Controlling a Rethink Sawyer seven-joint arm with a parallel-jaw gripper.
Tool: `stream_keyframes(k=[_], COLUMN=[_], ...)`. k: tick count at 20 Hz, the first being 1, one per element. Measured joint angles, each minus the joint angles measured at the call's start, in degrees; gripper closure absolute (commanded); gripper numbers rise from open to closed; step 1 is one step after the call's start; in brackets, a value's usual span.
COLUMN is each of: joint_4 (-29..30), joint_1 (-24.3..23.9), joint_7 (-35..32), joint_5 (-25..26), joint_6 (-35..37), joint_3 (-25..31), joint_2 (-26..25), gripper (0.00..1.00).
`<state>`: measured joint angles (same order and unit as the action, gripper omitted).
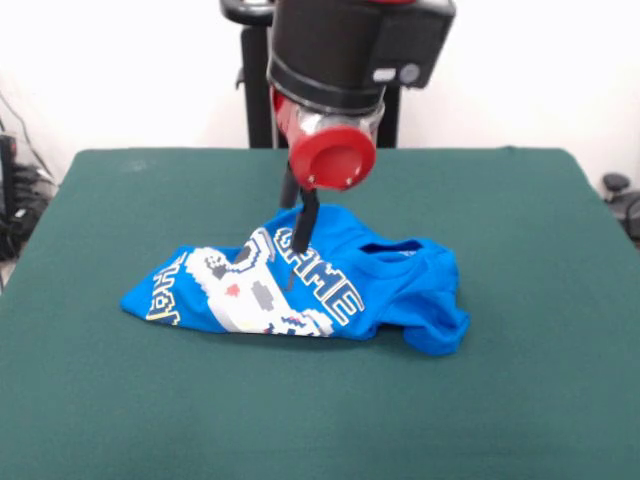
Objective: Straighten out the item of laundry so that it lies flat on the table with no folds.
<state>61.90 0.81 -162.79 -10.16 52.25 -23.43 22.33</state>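
Observation:
The item of laundry [400, 290], a bright blue T-shirt with a white pixel print and the letters "GAME", lies crumpled in the middle of the dark green table [540, 400]. It is folded over itself, the print slanting up toward the left and the collar opening showing at the right. My gripper [296, 240] comes straight down from above over the shirt's upper middle, by the "G" of the lettering, and hovers clear of the cloth there. The red wrist hangs above it and hides part of the gripper.
Green table top surrounds the shirt on every side, with its widest stretches in front and to the right. The black pedestal [258, 90] rises behind the far table edge. Dark cables and gear [20, 190] sit off the table's left side.

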Motion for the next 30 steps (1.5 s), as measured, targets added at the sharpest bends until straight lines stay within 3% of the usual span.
stream_keyframes(k=[7, 13, 24, 30], joint_4=[-1.24, -3.35, -11.48, -13.54], joint_1=[0.31, 1.12, 5.74, 7.64], joint_7=[0.0, 0.0, -1.61, -4.93], joint_5=[-0.82, -0.98, -4.12, -6.49], joint_6=[-4.12, -3.5, 8.62, 10.71], joint_3=[0.31, 0.26, -2.2, -3.03], joint_2=[-3.91, -6.94, -12.76, -14.46], gripper=[0.0, 0.0, 0.0, 0.0])
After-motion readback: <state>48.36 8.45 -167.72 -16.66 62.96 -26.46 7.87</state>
